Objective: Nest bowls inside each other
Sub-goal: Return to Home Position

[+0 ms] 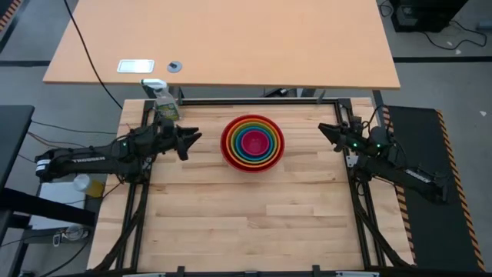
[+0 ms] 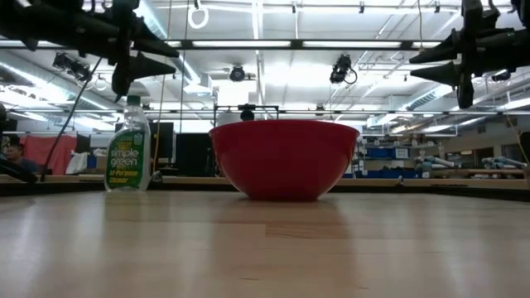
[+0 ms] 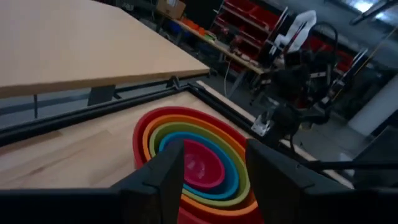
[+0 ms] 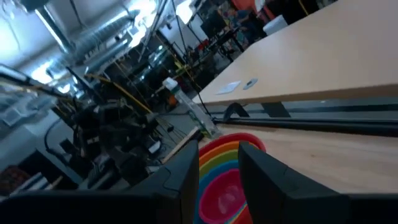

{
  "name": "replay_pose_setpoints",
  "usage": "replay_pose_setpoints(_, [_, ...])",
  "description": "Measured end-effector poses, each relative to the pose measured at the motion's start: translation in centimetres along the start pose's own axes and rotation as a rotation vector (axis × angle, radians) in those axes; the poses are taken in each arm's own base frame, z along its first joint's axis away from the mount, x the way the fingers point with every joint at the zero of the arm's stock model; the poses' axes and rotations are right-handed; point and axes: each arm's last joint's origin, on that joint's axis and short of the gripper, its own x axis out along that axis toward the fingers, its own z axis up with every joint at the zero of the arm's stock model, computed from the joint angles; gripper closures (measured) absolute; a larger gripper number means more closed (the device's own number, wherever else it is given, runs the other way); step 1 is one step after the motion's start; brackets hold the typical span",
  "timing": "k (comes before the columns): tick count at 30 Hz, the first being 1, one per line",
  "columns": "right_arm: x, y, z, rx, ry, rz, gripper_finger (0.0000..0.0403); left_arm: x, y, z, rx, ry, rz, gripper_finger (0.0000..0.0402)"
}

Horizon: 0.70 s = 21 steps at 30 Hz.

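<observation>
Bowls (image 1: 253,143) are recorded as one nested stack at the back-middle of the bench (image 1: 246,223). The red bowl (image 2: 283,157) is outermost and the pink bowl (image 3: 202,167) innermost, with orange, green and blue rings between.

The left gripper (image 1: 194,138) is held above the bench, left of the stack and clear of it. Its fingers are parted moderately and nothing is held. The right gripper (image 1: 323,129) is held off to the right, well apart, with a narrower gap and also empty. A spray bottle (image 1: 163,100) is noted at the back left.

Handling, as judged: glossy plastic — light, stiff, slippery, unlikely to break. If the stack is to be shifted, a pinch across the red bowl's rim is judged best — a grip on an inner bowl would probably lift that bowl alone.
</observation>
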Motion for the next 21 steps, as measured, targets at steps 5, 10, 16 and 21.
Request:
replay_pose_setpoints(5, [-0.3,-0.6,-0.6,0.036,-0.041,-0.011,0.0282,-1.1,0.9,-1.1,-0.066,-0.013,-0.018,0.0231])
replay_pose_setpoints(10, [-0.2,-1.0,-1.0,0.054,-0.052,-0.023,0.0282,-1.9,1.7,-2.4,-0.124,-0.014,-0.043,0.0231])
replay_pose_setpoints(16, [0.3,-1.8,-2.1,0.129,-0.043,-0.011,0.0282,-2.4,2.9,-4.3,-0.179,-0.026,-0.052,0.0231])
replay_pose_setpoints(21, [0.7,-2.4,-3.2,0.167,-0.001,0.038,0.0282,-2.5,3.9,-5.9,-0.243,-0.050,-0.026,0.0231])
